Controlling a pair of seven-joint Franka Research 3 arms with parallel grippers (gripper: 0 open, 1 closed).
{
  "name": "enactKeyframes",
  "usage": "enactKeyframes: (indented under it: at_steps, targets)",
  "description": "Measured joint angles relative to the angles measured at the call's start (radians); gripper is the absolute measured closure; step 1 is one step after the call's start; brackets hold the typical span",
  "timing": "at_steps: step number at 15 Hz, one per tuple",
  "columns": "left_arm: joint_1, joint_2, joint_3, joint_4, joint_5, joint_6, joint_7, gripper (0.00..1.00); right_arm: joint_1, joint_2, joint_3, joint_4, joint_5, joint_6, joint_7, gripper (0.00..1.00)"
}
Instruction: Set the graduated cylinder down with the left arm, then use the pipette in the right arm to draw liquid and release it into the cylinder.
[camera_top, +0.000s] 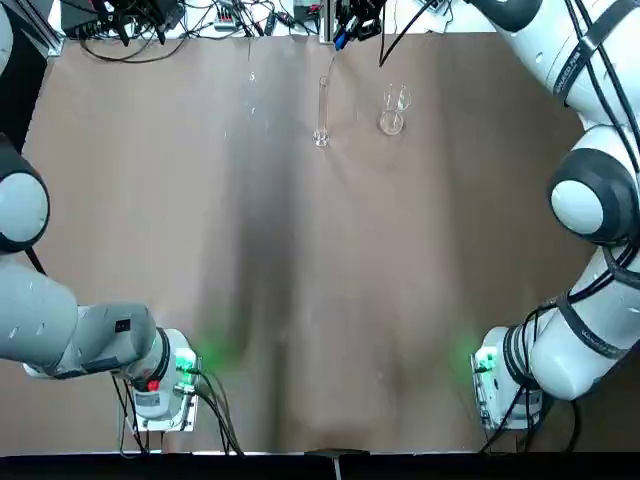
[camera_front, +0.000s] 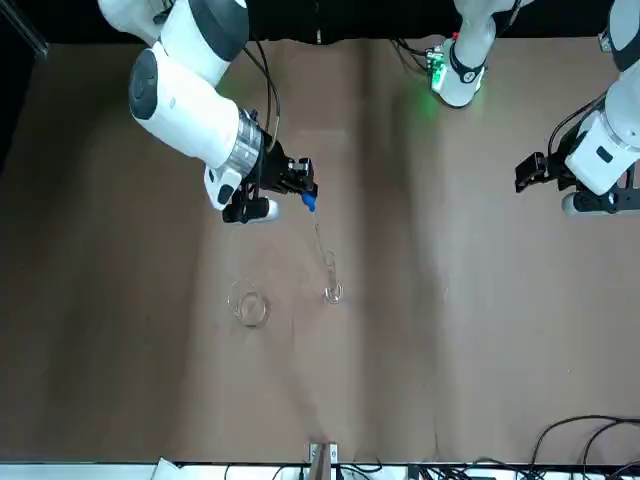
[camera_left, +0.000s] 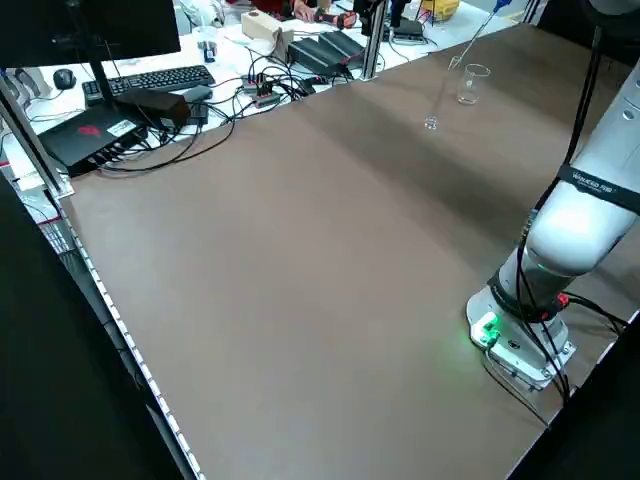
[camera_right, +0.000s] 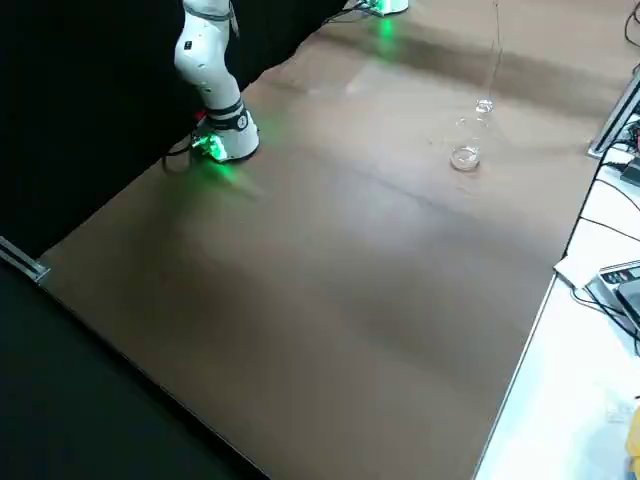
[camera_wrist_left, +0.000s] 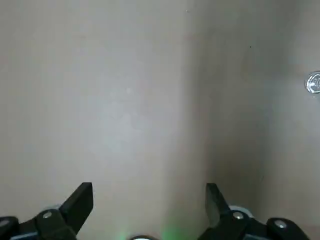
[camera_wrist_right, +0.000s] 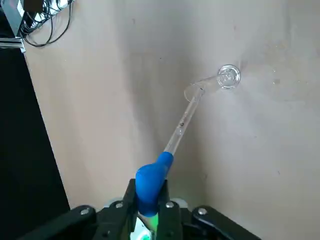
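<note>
- Graduated cylinder: thin clear glass tube, round foot, upright near the desk far edge, beside a short clear beaker.
- Right gripper: pinching the pipette by its blue bulb, tip at the cylinder mouth.
- Left gripper: spread wide, empty, over bare desk.

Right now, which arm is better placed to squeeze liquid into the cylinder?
Right: its gripper holds the pipette with the tip at the cylinder mouth. The left gripper is open and far off.

Brown table with graduated cylinder, beaker.
</note>
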Motion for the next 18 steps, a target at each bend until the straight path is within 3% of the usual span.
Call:
enactKeyframes:
  at_steps: [6,18]
  targets:
    - [0.0,0.0,0.0,0.0,0.0,0.0,0.0,0.0,0.021,0.0,0.0,0.0,0.0,0.044,0.0,0.86]
    - [0.0,0.0,0.0,0.0,0.0,0.003,0.0,0.0,0.046,0.0,0.0,0.0,0.0,0.096,0.001,0.87]
